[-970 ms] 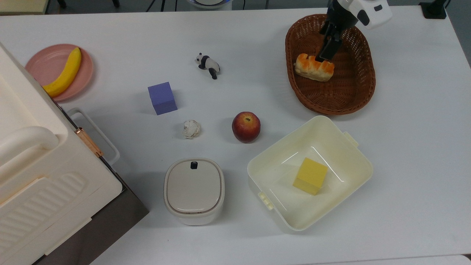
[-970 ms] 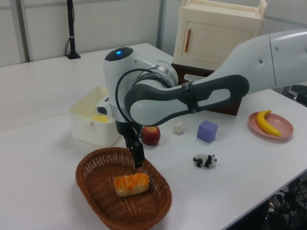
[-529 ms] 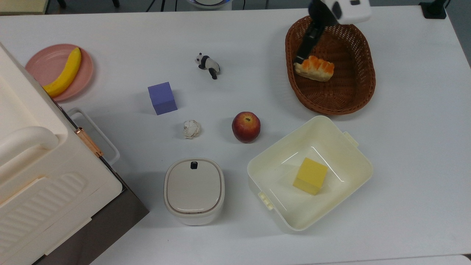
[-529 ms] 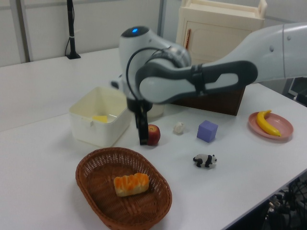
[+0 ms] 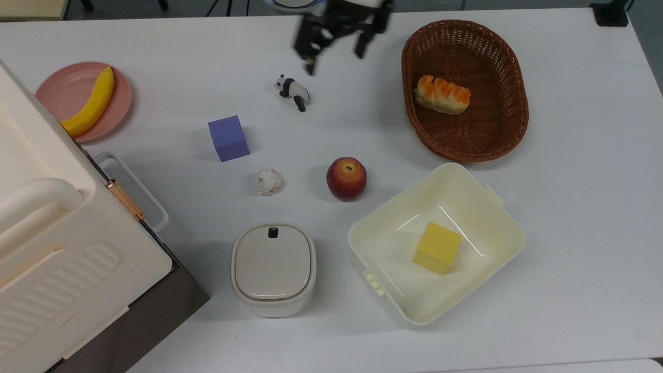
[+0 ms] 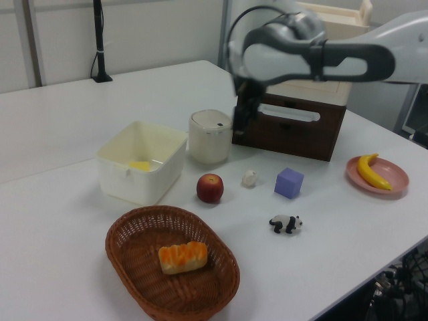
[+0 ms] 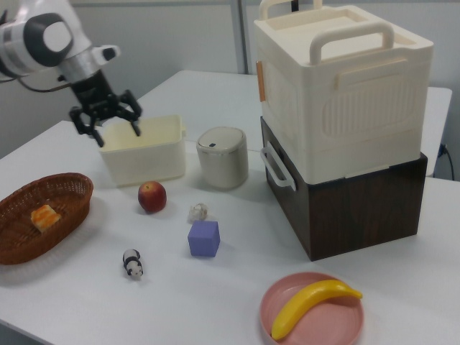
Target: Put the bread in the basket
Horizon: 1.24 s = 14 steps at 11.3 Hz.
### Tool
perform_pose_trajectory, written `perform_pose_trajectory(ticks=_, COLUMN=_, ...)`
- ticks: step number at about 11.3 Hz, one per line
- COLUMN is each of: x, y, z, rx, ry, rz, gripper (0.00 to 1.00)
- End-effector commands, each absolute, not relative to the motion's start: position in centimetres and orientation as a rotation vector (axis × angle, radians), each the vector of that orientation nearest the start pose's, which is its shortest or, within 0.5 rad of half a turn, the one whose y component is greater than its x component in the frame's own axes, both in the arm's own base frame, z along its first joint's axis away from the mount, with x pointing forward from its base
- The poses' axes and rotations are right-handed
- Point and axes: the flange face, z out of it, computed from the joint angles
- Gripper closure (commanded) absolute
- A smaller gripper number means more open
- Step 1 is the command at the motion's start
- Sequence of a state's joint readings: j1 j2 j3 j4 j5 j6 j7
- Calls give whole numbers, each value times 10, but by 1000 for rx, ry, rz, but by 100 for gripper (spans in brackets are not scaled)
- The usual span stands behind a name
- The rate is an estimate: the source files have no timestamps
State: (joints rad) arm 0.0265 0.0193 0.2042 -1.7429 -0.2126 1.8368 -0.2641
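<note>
You can see that the gripper [image 5: 334, 52] has left the basket [image 5: 510, 137] since a second ago, when its fingers hung above the bread [image 5: 442, 95]; it now hangs high over the table's 12 o'clock edge in the top view, jaws spread and holding nothing. The bread lies alone at about 10 o'clock inside the basket, so you can judge the task done. Counting from the top view's left: one pink plate [image 5: 57, 88] with one banana [image 5: 93, 101], one cream case [image 5: 46, 248] on a dark box, one purple cube [image 5: 228, 138], one lidded cream pot [image 5: 273, 268], one crumpled paper ball [image 5: 270, 181], one toy panda [image 5: 293, 90], one apple [image 5: 346, 178], one cream tub [image 5: 492, 259] holding one yellow block [image 5: 436, 247], then one basket with one bread.
</note>
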Motion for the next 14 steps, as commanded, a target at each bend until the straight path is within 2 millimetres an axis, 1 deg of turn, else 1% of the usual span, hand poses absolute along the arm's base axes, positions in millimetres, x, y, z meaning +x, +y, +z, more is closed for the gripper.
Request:
perform_pose_trajectory(ticks=1, x=557, y=45, z=590, rx=-3190, ry=-412, rz=-68, gripper=0)
perform_pose_trajectory(ticks=3, x=559, y=22, z=607, rx=-3133, ry=6, rz=-124, gripper=0)
perform_pose_trajectory(ticks=4, x=558, y=18, z=609, rx=-3113, ry=117, rz=-124, gripper=0)
perform_pose_trajectory(ticks=5, x=556, y=19, z=613, rx=-3098, ry=220, rz=-131, gripper=0)
perform_pose_trajectory(ticks=6, x=550, y=19, z=620, rx=-3079, ry=395, rz=-148, gripper=0)
perform_pose_trajectory(ticks=7, x=549, y=19, z=619, rx=-3079, ry=451, rz=-143, gripper=0)
perform_pose_trajectory(ticks=8, x=549, y=20, z=618, rx=-3088, ry=391, rz=-136, gripper=0)
perform_pose_trajectory(ticks=9, x=546, y=19, z=622, rx=-3094, ry=343, rz=-134, gripper=0)
perform_pose_trajectory(ticks=10, x=542, y=16, z=622, rx=-3105, ry=305, rz=-95, gripper=0)
perform_pose_trajectory(ticks=12, x=534, y=10, z=619, rx=-3115, ry=127, rz=-18, gripper=0)
perform_pose_trajectory(ticks=13, x=531, y=6, z=621, rx=-3117, ry=71, rz=-11, gripper=0)
perform_pose_trajectory(ticks=14, x=533, y=4, z=621, rx=-3107, ry=36, rz=-14, gripper=0)
